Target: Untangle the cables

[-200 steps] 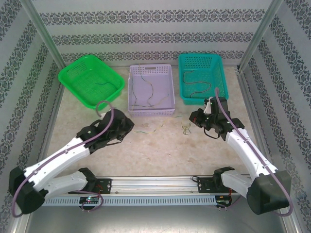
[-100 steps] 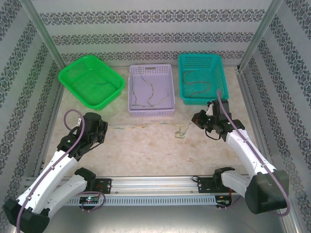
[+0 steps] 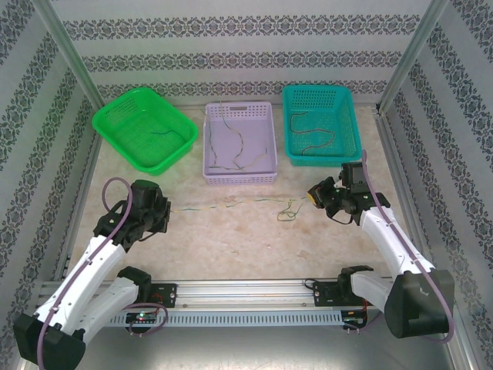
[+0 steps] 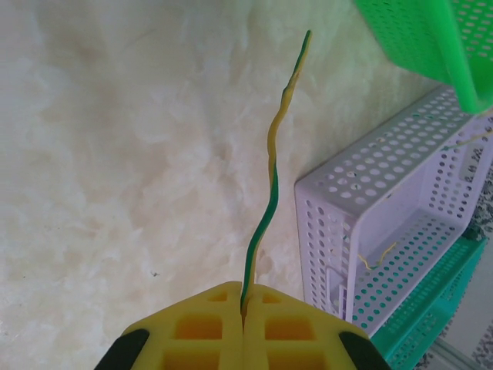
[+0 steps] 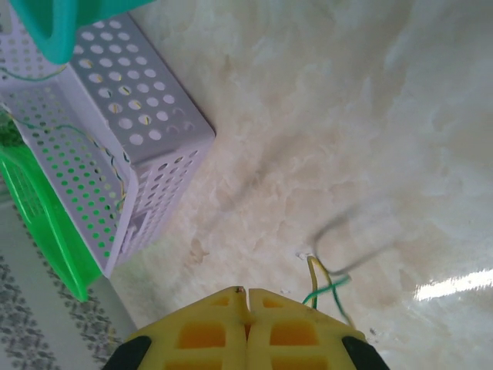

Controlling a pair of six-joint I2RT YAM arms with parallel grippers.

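Yellow pads (image 4: 196,331) of the left gripper (image 4: 243,307) pinched shut on a green-yellow cable (image 4: 269,169), which runs out over the marbled table (image 4: 115,154) beside the lilac basket (image 4: 370,193). Right gripper (image 5: 246,297) also closed (hold on adjacent cable loops (image 5: 325,284) unclear).

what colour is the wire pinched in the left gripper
Green and yellow; the wire shows best in the left wrist view.
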